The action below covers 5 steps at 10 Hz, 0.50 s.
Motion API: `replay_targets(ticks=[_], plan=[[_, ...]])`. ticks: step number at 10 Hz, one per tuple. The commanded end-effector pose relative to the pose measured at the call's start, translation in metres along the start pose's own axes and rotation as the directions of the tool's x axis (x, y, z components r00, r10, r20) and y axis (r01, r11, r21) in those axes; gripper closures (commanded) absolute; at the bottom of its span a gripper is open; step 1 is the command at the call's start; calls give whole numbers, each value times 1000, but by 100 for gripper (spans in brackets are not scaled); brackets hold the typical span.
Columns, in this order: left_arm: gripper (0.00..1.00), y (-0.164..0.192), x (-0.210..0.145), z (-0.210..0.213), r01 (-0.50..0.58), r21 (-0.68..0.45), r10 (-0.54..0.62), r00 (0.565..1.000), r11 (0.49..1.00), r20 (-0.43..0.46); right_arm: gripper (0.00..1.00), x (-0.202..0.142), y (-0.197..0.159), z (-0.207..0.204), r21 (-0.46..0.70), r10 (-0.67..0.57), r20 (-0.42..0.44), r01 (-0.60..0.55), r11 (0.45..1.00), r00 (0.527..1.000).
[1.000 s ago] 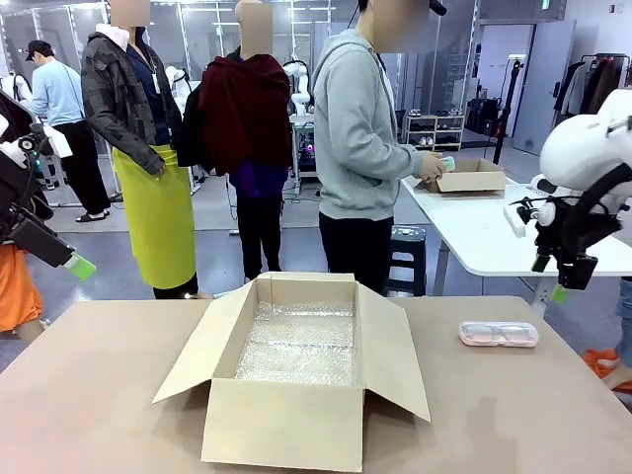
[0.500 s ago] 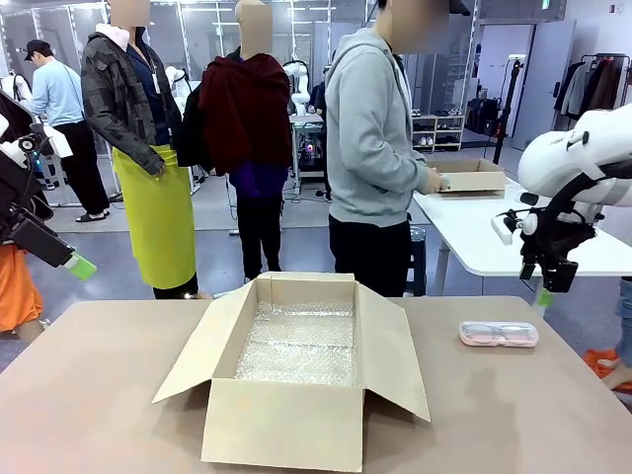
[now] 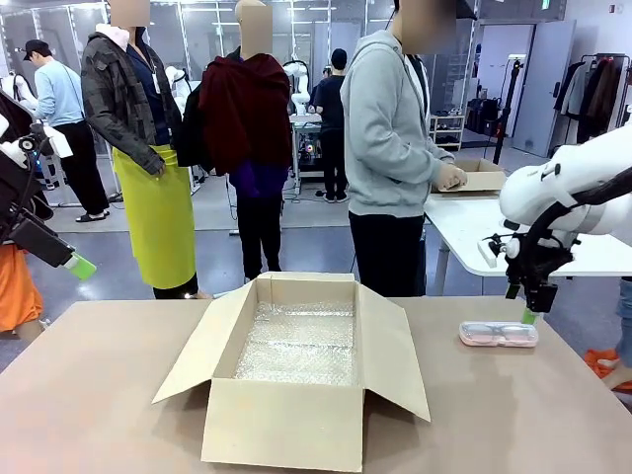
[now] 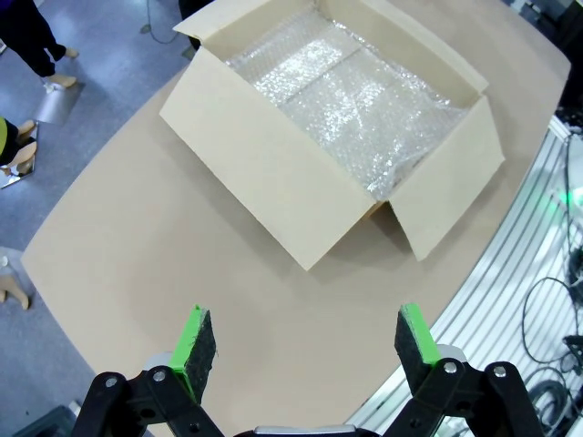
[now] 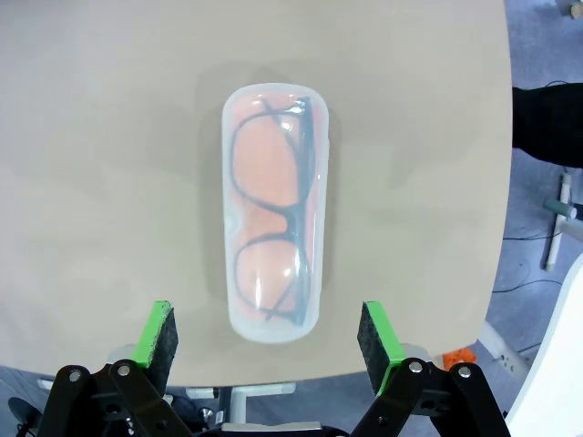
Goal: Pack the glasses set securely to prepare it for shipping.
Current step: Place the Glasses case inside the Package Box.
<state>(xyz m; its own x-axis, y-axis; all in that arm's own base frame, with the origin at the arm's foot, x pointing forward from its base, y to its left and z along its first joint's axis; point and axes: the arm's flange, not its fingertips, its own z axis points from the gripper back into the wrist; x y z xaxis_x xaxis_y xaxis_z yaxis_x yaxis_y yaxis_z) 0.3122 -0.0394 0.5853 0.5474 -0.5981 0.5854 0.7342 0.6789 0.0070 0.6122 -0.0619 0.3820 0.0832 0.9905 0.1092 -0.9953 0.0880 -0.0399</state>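
Note:
A pink-based glasses case (image 3: 499, 334) with a clear lid lies flat on the table at the right; dark spectacles show inside it (image 5: 273, 213). My right gripper (image 3: 530, 314) hangs just above the case's right end, open, its green pads (image 5: 378, 340) standing wide to either side of the case's near end without touching it. My left gripper (image 4: 305, 341) is open and holds nothing, raised high at the far left (image 3: 79, 266). The mint-green-based case is out of view. An open cardboard box (image 3: 296, 365) lined with bubble wrap (image 4: 351, 96) stands mid-table.
A person in a grey hoodie (image 3: 395, 148) stands beyond the table's far side, hands at a small box (image 3: 482, 176) on a white table behind. Other people stand farther back. The table edge (image 5: 496, 273) runs close to the case.
My right arm has swung down and to the left, from high at the right edge to just over the pink case. The person in grey has shifted to the right. My left arm has not moved.

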Motion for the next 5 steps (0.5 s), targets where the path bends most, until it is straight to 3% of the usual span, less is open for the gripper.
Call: replay_targets(ticks=[1,5], plan=[[0,0,-1,1,2,-8,-2,1000,1000,8,0,6,-4,-14,-35,21,11,-20,999,1000],[0,0,-1,1,2,-8,-2,1000,1000,8,0,17,-15,-45,-19,-10,6,11,1000,1000]])
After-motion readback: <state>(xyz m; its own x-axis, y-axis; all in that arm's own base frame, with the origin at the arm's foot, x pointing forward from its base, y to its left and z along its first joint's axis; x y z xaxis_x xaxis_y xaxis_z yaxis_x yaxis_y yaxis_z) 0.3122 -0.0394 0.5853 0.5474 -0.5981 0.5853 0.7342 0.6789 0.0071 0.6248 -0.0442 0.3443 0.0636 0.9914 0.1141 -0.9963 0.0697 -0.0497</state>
